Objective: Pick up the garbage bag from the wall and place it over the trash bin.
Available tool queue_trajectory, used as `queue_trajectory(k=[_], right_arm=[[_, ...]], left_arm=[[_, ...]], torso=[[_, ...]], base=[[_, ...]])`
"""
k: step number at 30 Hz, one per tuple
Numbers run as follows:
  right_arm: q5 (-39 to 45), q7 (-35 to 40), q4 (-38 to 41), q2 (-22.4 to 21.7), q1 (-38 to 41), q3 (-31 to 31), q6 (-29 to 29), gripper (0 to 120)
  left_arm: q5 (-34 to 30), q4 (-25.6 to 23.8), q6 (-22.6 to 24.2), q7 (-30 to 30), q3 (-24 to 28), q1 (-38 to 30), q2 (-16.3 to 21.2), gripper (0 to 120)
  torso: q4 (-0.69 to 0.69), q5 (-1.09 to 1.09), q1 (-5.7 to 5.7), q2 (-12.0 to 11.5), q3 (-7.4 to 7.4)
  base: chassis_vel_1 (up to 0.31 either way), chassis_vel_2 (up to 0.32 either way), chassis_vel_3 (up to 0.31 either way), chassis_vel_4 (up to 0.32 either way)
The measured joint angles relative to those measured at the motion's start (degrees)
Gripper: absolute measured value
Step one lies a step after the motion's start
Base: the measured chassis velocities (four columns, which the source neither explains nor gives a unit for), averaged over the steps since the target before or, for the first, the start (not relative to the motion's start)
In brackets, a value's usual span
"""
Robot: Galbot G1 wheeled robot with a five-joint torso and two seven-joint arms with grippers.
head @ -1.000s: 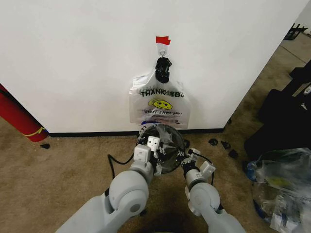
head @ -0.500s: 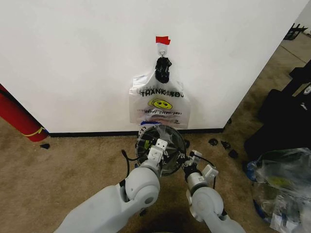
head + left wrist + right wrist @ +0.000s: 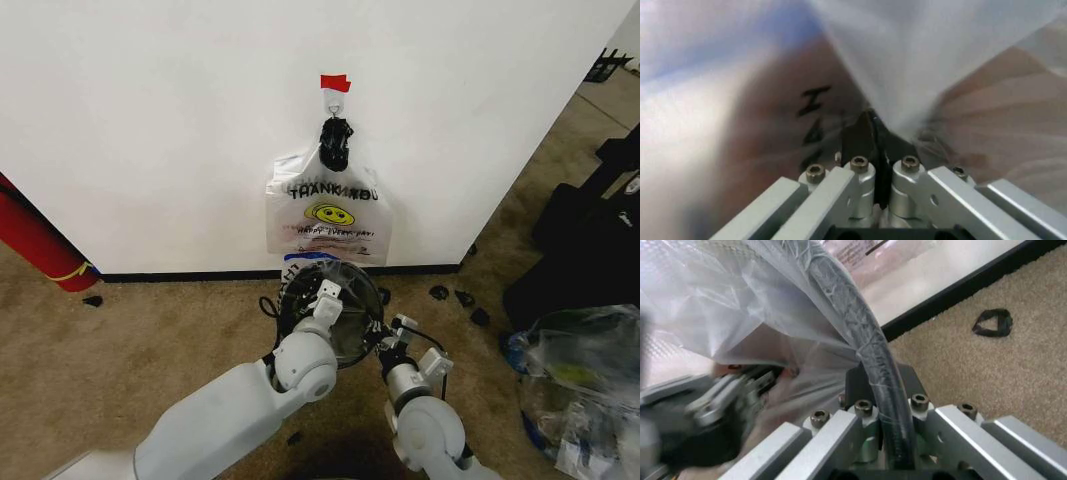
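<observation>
Left end effector (image 3: 327, 292): we have it reaching over the trash bin's mouth; in the wrist view our fingers (image 3: 860, 142) sit together, pinching the garbage bag's film.
Right end effector (image 3: 385, 332): we hold it at the bin's right rim, fingers clamped on the black rim with plastic over it.
Wall (image 3: 150, 130): white, black baseboard, red tape (image 3: 335, 82) above a hook.
"THANK YOU" smiley-face bag (image 3: 328, 212): hanging on the wall, just above the bin.
Trash bin (image 3: 352, 340): on the carpet at the wall's foot, between our arms.
Garbage bag (image 3: 740, 315): clear crinkly film draped over the bin rim.
</observation>
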Motion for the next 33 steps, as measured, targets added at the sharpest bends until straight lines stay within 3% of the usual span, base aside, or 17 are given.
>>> queue_trajectory(k=[7,19,24,33], right_arm=[[-0.42,-0.19,1.74,-0.16,-1.69,-0.63,0.14,0],[0.27,-0.36,3.58,-0.48,-3.15,-1.42,0.16,0],[0.18,-1.01,2.89,-0.44,-2.79,-1.37,0.84,0],[-5.32,-4.52,-4.46,1.82,0.89,-1.64,6.11,0]], left_arm=[[3.1,6.37,-0.02,0.1,1.07,-1.85,-1.89,0],[3.41,9.77,-0.02,1.23,1.71,-3.12,-3.03,0],[3.42,8.82,-0.51,2.04,1.88,-2.89,-2.0,0],[2.21,1.05,-0.18,1.79,2.84,-0.66,1.17,0]], torso=[[0.0,0.0,0.0,0.0,0.0],[0.0,0.0,0.0,0.0,0.0],[0.01,0.0,0.0,0.0,0.0],[0.01,-0.01,0.0,0.0,0.0]], base=[[0.0,0.0,0.0,0.0],[0.0,0.0,0.0,0.0],[0.0,0.0,0.0,0.0],[0.0,0.0,0.0,0.0]])
